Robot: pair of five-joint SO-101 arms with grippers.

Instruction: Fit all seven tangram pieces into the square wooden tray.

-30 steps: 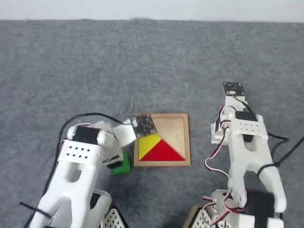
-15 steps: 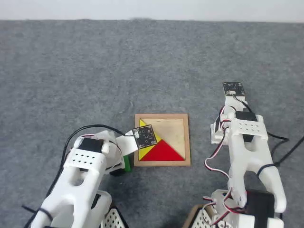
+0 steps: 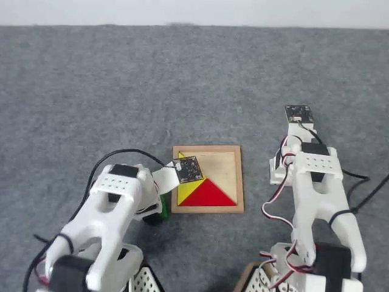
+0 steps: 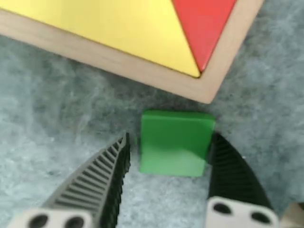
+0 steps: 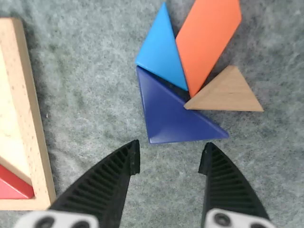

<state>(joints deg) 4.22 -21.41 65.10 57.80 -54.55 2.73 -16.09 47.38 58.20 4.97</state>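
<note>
Left gripper (image 4: 170, 142) sat open, fingers straddling green square block (image 4: 175, 152) on grey carpet (image 4: 47, 118), just off near-left corner of square wooden tray (image 4: 118, 64). Right gripper (image 5: 172, 146) was open, empty, over dark blue triangle (image 5: 171, 116).

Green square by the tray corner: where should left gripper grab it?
Grip the green square on its two opposite side edges, from above: it lies flat on the mat, clear of the tray, and the left gripper straddles those edges, fingers open.
</note>
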